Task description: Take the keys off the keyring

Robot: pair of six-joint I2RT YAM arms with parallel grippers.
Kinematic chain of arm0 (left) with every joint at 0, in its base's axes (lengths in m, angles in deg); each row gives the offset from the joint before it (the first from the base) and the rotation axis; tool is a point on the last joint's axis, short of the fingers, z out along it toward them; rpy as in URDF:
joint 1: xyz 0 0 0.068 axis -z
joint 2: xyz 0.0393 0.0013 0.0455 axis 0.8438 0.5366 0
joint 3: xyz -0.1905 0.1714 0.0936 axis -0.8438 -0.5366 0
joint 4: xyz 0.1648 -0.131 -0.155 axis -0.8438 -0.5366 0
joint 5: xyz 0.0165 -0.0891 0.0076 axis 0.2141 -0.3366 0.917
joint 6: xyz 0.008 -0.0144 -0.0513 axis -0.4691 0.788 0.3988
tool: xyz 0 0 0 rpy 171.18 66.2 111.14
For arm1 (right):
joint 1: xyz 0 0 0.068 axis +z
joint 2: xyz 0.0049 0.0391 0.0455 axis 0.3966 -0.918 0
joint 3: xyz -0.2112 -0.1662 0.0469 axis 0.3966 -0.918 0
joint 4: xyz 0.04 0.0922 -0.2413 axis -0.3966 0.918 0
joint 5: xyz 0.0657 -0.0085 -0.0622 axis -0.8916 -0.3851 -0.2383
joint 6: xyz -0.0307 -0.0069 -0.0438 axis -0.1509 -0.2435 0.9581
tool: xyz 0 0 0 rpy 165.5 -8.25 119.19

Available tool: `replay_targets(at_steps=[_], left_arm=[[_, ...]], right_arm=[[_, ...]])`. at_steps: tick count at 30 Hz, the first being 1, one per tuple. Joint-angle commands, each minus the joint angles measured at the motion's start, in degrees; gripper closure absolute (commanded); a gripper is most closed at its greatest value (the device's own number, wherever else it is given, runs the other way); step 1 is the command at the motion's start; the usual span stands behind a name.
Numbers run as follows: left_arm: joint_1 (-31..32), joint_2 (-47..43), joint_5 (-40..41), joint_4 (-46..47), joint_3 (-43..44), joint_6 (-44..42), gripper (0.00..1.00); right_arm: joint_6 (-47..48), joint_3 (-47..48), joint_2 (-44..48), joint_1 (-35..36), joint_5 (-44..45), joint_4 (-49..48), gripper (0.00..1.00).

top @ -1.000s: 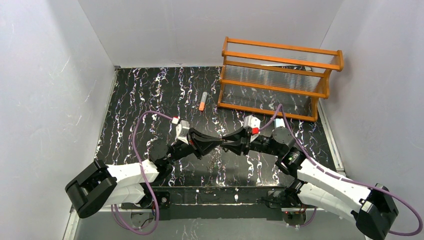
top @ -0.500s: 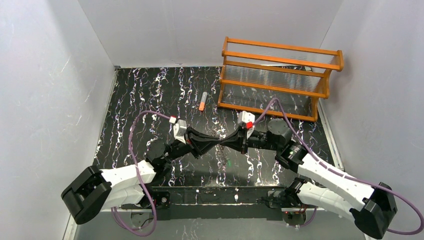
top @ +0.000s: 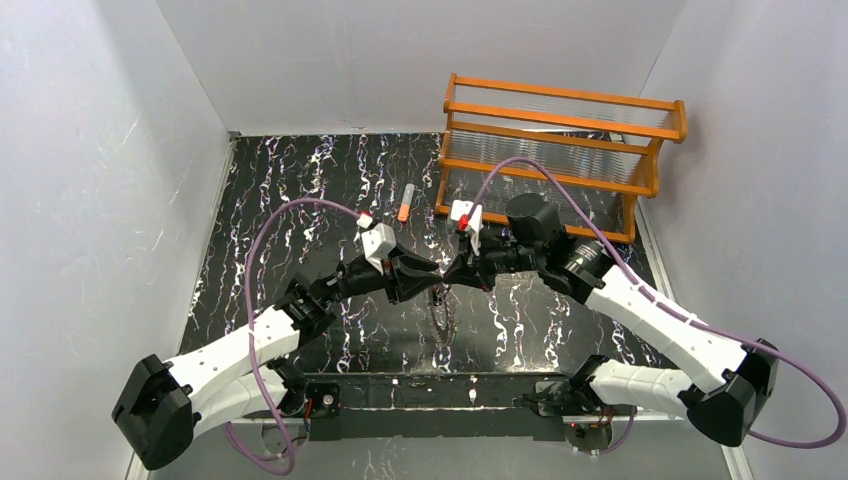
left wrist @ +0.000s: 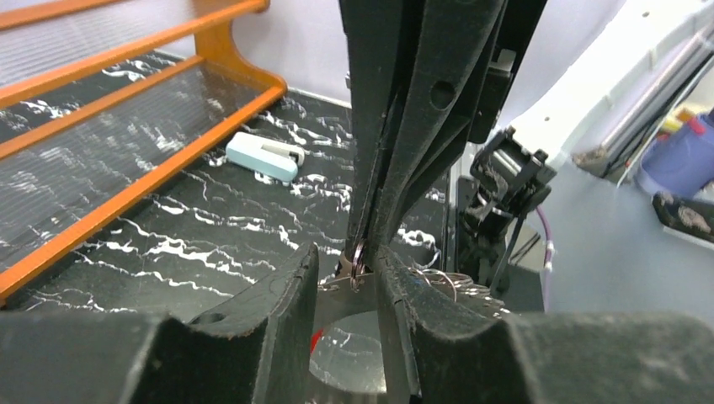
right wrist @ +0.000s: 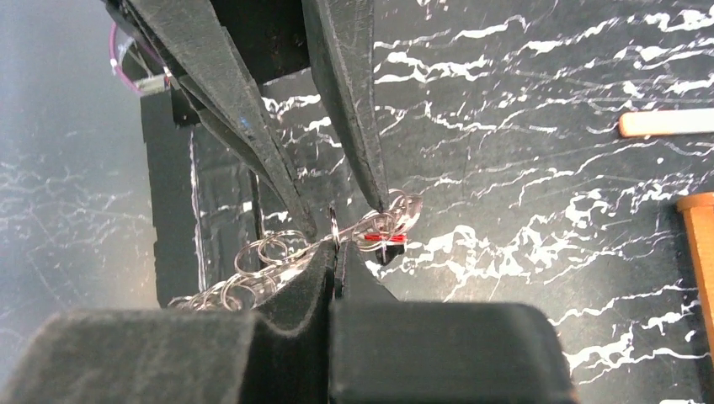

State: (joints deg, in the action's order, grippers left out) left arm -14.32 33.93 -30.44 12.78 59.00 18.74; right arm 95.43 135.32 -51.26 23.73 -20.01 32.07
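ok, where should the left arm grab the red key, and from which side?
Likely the flat body of the red key, just below the wire loops. Come from the side of the left gripper. The right gripper is shut on the thin wire ring beside it, blocking that side, and the key sits free by the left's open fingertips.

No word, number, brand or sign can be read in any of the views. The left wrist tab (top: 366,219) and the right wrist tab (top: 463,214), both red and white, are too small to tell whether they carry print. The pale clip (left wrist: 263,156) lying on the desk (left wrist: 210,227) shows a plain face.
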Motion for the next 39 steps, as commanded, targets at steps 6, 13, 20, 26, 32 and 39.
replay_targets(at_steps=[6,13,20,26,32,39], left_arm=[[-0.6,2.7,-10.3,-16.6,8.1,-11.7,0.76],[-0.5,4.0,-13.0,-20.1,9.5,-14.0,0.76],[-0.5,5.4,-14.6,-19.1,10.2,-13.7,0.78],[-0.6,6.7,-16.2,-18.2,10.6,-12.6,0.88],[-0.5,7.5,-16.9,-17.3,10.8,-9.9,1.0],[-0.5,4.7,-14.6,-12.1,7.7,-6.5,1.0]], right_arm=[[6.9,9.4,-4.8,-0.1,-3.1,11.4,0.99],[7.9,10.1,-6.2,0.0,-4.7,12.0,0.99],[8.4,10.3,-7.5,0.0,-7.4,12.4,0.99],[9.2,10.6,-8.3,0.0,-8.6,13.1,0.99],[9.8,8.8,-6.8,0.0,-8.7,10.7,0.99],[7.0,-2.1,2.3,-0.5,-2.8,0.0,0.54]])
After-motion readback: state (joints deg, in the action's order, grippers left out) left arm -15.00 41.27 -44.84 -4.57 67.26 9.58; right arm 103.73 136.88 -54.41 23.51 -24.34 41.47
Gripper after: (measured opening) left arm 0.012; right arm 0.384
